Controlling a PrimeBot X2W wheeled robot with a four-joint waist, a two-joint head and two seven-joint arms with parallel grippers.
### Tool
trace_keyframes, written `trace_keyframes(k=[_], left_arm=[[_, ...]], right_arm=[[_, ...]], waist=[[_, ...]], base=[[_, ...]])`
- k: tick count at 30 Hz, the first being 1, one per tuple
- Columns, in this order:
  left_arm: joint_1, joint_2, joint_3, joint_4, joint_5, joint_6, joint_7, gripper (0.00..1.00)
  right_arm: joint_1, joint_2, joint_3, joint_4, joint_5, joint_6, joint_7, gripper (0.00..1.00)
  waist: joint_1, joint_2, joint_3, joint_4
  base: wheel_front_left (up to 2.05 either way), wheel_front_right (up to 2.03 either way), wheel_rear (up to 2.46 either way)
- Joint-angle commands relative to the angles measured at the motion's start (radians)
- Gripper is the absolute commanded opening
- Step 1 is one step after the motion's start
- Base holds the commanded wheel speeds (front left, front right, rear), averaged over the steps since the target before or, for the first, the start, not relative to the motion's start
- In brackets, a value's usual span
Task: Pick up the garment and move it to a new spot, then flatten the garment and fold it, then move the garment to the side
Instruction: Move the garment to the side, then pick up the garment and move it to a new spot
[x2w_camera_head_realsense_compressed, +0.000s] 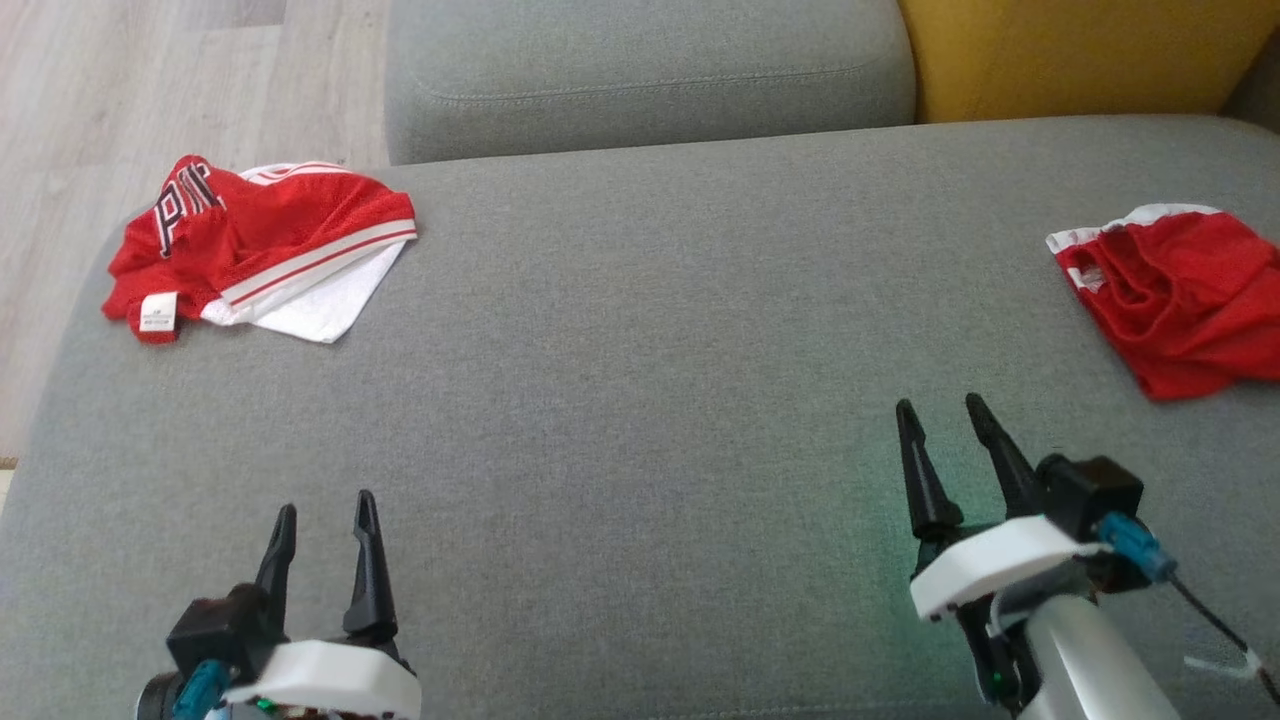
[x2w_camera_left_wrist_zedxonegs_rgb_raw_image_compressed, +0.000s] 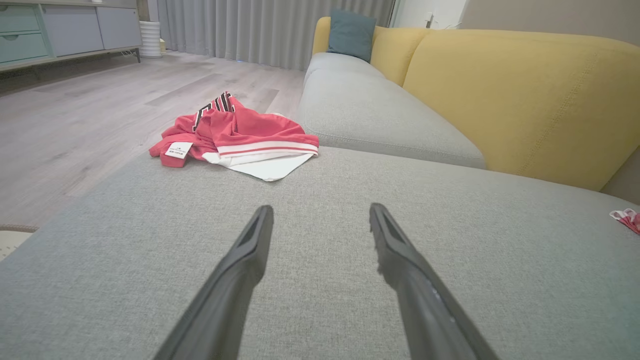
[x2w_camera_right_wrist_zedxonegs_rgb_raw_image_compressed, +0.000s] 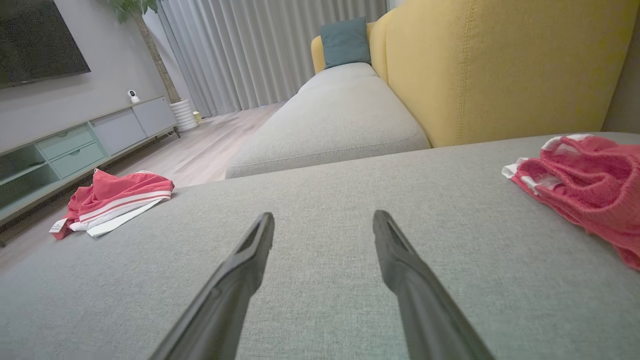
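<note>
- Grey sofa seat (x2w_camera_head_realsense_compressed: 650, 400) spreads wide in front of the robot, and two pieces of clothing lie on it.
- The red jersey (x2w_camera_head_realsense_compressed: 270, 235) lies in a crumpled heap at the far left corner of the seat, close to the edge by the floor (x2w_camera_head_realsense_compressed: 100, 100).
- Black letters (x2w_camera_head_realsense_compressed: 180, 205) with white edges show on its far left part, but folds hide most of them.
- A white sleeve (x2w_camera_head_realsense_compressed: 320, 305) sticks out flat from under the red cloth on the near right side of the heap, below a red and white striped band.
- A small white tag (x2w_camera_head_realsense_compressed: 158, 310) shows at the near left end of the heap.
- The left gripper (x2w_camera_head_realsense_compressed: 326, 502) is at the near left, well apart from the jersey. Its two dark fingers stand apart with nothing between them.
- The right gripper (x2w_camera_head_realsense_compressed: 940, 402) is at the near right. Its fingers are spread apart too, and it holds nothing.
- Red shorts (x2w_camera_head_realsense_compressed: 1190, 300) with a white band lie bunched up at the far right of the seat, well apart from the jersey.
- A yellow back cushion (x2w_camera_head_realsense_compressed: 1080, 50) stands behind the seat on the far right.
- A blue-green pillow (x2w_camera_left_wrist_zedxonegs_rgb_raw_image_compressed: 351, 34), grey curtains (x2w_camera_left_wrist_zedxonegs_rgb_raw_image_compressed: 250, 30) and a low cabinet (x2w_camera_left_wrist_zedxonegs_rgb_raw_image_compressed: 65, 30) are farther off in the room.
</note>
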Motion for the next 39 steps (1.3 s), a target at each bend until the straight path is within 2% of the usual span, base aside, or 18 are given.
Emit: trace_keyframes(k=[1,22,27,32,39], left_arm=[[-0.021,-0.002,0.024,-0.027,-0.004,0.004,-0.005,1.0],[-0.031,-0.003,0.017,-0.019,0.0,0.0,-0.005,1.0],[-0.037,-0.003,0.011,-0.017,0.001,-0.002,-0.005,1.0],[-0.041,-0.003,0.0,-0.019,0.009,-0.002,-0.005,1.0],[-0.039,-0.003,-0.002,-0.034,0.034,-0.007,-0.005,1.0]], right_arm=[[-0.019,0.009,0.027,-0.048,0.006,0.007,-0.012,1.0],[0.026,0.009,0.028,-0.129,-0.003,0.007,0.013,1.0],[0.031,0.009,0.03,-0.14,-0.009,0.007,0.02,1.0],[0.042,0.009,0.029,-0.156,-0.016,0.007,0.022,1.0],[0.062,0.009,0.034,-0.179,-0.01,0.007,0.019,1.0]], waist=[[0.0,-0.0001,0.0,-0.003],[0.0,-0.0001,0.007,-0.007],[0.0,-0.0001,0.009,0.011],[0.0,-0.0001,0.004,0.08],[0.0,-0.0001,-0.01,0.257]], base=[[0.0,0.0,0.0],[0.0,0.0,0.0],[0.0,0.0,0.0],[0.0,0.0,0.0],[0.0,0.0,0.0]])
